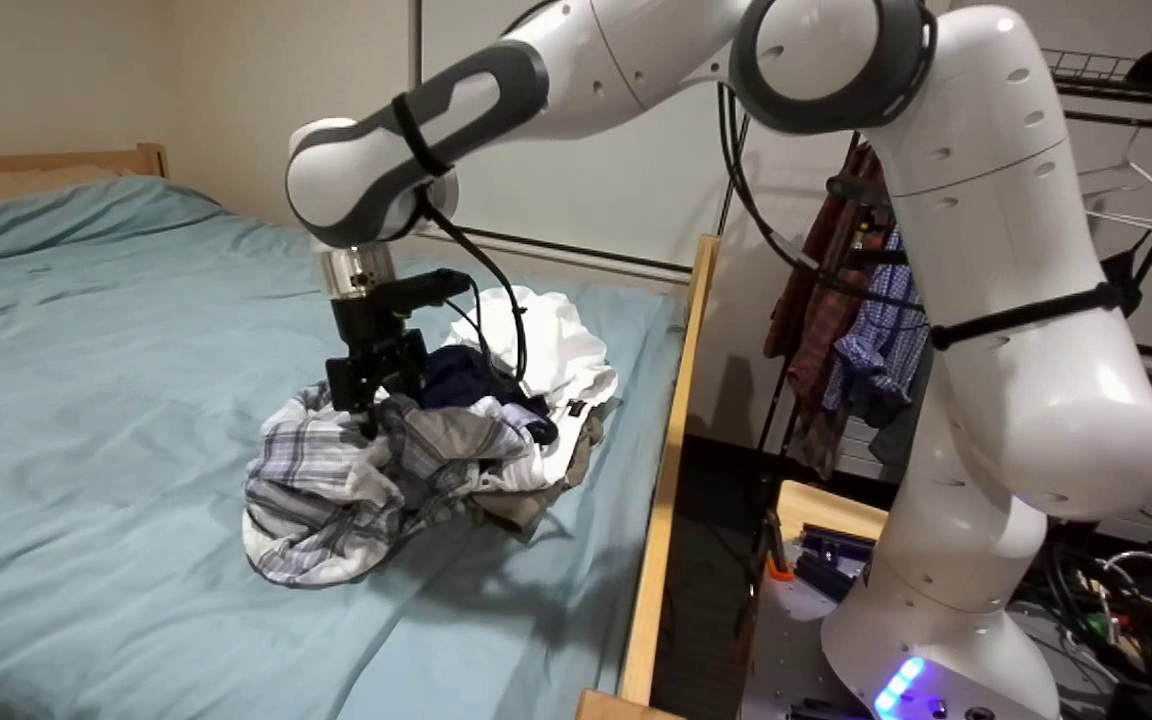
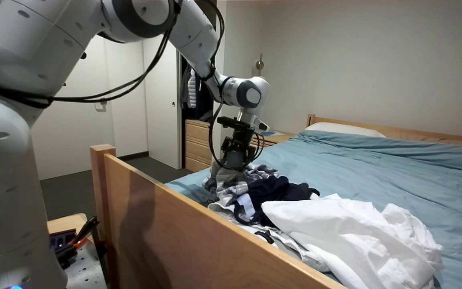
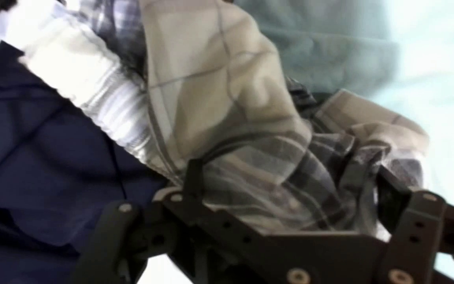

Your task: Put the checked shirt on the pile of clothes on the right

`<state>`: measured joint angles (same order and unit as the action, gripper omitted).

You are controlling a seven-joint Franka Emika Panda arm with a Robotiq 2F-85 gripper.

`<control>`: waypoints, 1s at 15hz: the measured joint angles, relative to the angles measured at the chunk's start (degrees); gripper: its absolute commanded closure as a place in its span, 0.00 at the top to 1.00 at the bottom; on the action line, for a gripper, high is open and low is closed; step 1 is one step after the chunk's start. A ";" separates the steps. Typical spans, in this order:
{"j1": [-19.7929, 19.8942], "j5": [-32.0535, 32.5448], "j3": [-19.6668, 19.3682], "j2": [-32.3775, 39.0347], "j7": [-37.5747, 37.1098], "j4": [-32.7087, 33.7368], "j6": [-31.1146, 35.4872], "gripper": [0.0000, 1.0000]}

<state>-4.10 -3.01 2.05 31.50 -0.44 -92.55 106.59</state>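
The checked shirt, in grey, beige and white, lies crumpled on the bed in an exterior view (image 1: 311, 470). It also shows in an exterior view (image 2: 225, 186) and fills the middle of the wrist view (image 3: 219, 79). My gripper (image 3: 290, 177) points down into the shirt with its fingers wide apart. Shirt folds lie between the fingers. In an exterior view the gripper (image 1: 368, 410) sits low on the shirt, its tips partly sunk among folds. The pile of clothes has a navy garment (image 1: 471, 378) and a white garment (image 1: 561, 345); the checked shirt touches the navy one.
The bed (image 1: 116, 400) has a blue-green sheet. A wooden footboard (image 2: 199, 228) rises between the robot base and the clothes. White cloth (image 2: 351, 237) spreads close to the footboard. Shirts on a rack (image 1: 866, 330) hang beyond the bed.
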 measured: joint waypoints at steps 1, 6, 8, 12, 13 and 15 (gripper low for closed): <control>-0.23 1.75 -0.04 1.35 0.11 0.92 -0.42 1.00; -2.74 6.25 0.25 11.31 1.15 8.57 0.27 1.00; -3.67 7.15 0.29 14.66 1.81 11.89 1.48 1.00; -4.51 8.00 0.74 17.61 4.72 16.12 2.85 0.60; -4.47 8.00 0.98 17.77 5.57 16.69 2.95 0.53; -4.19 7.80 1.56 17.77 7.00 17.27 3.18 0.42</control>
<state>-8.29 4.78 3.62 49.27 6.56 -75.27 109.77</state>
